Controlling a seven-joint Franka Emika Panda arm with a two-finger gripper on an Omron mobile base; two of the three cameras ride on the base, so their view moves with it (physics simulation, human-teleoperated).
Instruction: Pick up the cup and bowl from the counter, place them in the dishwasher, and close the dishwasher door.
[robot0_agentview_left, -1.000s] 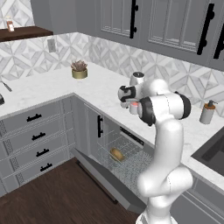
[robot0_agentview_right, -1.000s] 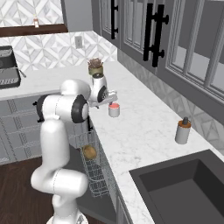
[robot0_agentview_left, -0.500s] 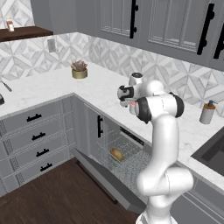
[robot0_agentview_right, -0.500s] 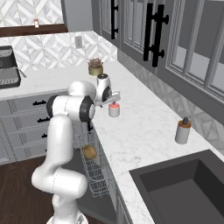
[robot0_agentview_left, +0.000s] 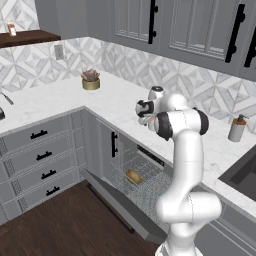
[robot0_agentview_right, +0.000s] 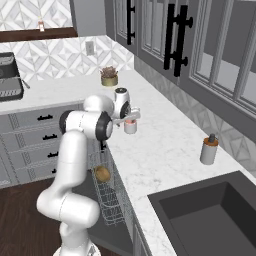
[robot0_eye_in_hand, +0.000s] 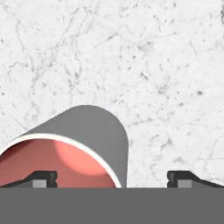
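The cup (robot0_eye_in_hand: 74, 144) stands on the white marble counter (robot0_eye_in_hand: 166, 65), its salmon inside facing the hand camera. My gripper (robot0_eye_in_hand: 113, 179) hangs open just above it. One fingertip (robot0_eye_in_hand: 43, 178) is over the cup's mouth and the other is over bare counter beyond its rim. From the base, the gripper (robot0_agentview_right: 130, 118) points down at the cup (robot0_agentview_right: 130, 127) near the counter's front edge, as also seen with the cup (robot0_agentview_left: 151, 125) from the left. The bowl (robot0_agentview_left: 133, 176) lies in the wire rack of the dishwasher (robot0_agentview_left: 147, 187). The dishwasher door (robot0_agentview_left: 117, 207) hangs open.
A grey soap bottle (robot0_agentview_right: 208, 149) stands further along the counter by the dark sink (robot0_agentview_right: 210, 215). A potted plant (robot0_agentview_left: 90, 81) sits in the corner. Grey drawers (robot0_agentview_left: 40, 150) run to the left of the lowered door, above a dark wood floor (robot0_agentview_left: 45, 230).
The arm has swung its elbow toward the counter and brought the open gripper closer down over the cup. Cup, bowl and door have stayed put.
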